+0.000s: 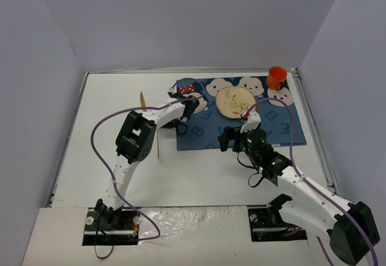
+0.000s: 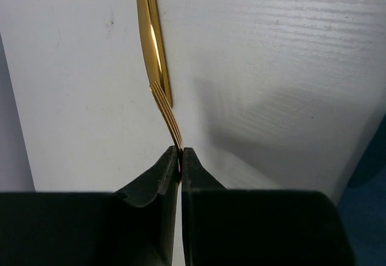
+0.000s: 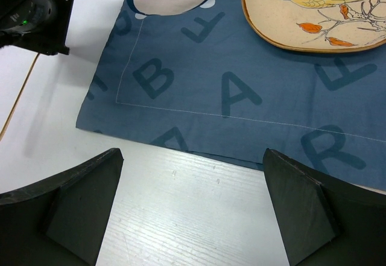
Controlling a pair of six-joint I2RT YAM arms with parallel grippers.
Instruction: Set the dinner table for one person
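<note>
Big white table [image 3: 181, 218] right under right gripper [image 3: 192, 154], spread wide with nothing inside. Blue mat [image 3: 241, 97] just ahead of it, plate [image 3: 313, 19] farther ahead on mat. Gold fork [image 2: 158, 55] pinched tight near the base of its tines in left gripper [image 2: 181, 151], tines pointing away.

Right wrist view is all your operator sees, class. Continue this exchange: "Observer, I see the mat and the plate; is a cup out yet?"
Observer: Yes, an orange cup stands at the blue mat's far right corner.
Operator: Where is the cutlery?
Observer: A gold fork is just above the white dinner table, off the mat.
Operator: Is anything holding it?
Observer: The left tool is shut near the base of its tines.
</note>
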